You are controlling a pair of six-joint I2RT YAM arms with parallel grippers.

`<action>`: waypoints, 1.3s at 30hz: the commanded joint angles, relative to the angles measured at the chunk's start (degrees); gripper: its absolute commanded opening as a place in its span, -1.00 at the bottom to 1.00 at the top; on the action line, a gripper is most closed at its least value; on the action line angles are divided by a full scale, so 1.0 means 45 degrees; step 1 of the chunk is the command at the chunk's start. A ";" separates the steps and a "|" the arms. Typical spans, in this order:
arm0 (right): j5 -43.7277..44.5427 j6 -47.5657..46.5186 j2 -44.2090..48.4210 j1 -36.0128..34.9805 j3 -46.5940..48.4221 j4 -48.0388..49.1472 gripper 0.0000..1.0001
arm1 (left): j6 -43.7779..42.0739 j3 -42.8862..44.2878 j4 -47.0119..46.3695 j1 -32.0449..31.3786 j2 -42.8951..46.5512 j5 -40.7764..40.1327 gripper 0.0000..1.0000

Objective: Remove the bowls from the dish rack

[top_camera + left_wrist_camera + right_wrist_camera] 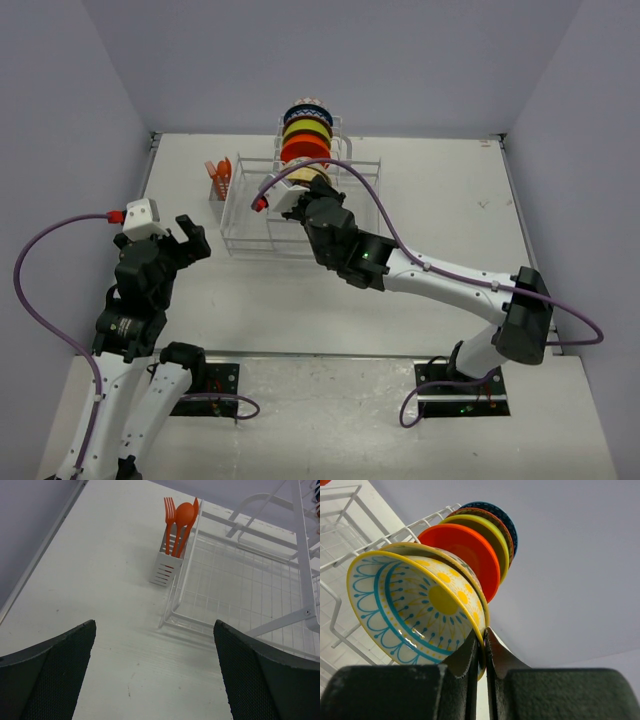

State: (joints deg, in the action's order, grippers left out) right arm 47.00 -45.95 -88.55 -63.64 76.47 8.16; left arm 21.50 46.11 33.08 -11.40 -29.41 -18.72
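White table [420,200], plain grey-lilac walls, nothing unloaded onto it yet as far as the views showed. The bowls stood on edge in the tall slotted end of the dish rack [250,255], at the far side of the table: cream bowl [415,607] in front, then orange-red bowl [470,550], yellow-green bowl [492,532], dark blue bowl [506,517] at the back. Right gripper [484,655] had its jaws pinched on the cream bowl's lower rim, one finger inside, one outside. Left gripper [154,625] hung over bare table near the rack's front corner, jaws spread wide, holding nothing; utensil cup [167,565] with orange utensils [181,517] sat just beside the rack. Likely step: lifting out the first bowl. Risks: the grip was a thin bite on a glazed rim, so the bowl could pivot or slip once its weight left the wires. Neighbours were packed close; a tilted pull could drag the orange-red bowl. A snagged rim could also shift the light rack.
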 commanded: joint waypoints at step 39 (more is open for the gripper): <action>-0.0152 0.1638 0.2315 -0.0019 0.0547 -0.0720 -1.00 | 0.0028 0.0106 -0.0320 -0.0084 0.0012 -0.0313 1.00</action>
State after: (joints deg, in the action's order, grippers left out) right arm 45.91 -40.12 -80.71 -63.48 76.49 3.29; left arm 21.50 46.11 33.08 -11.40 -29.61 -18.90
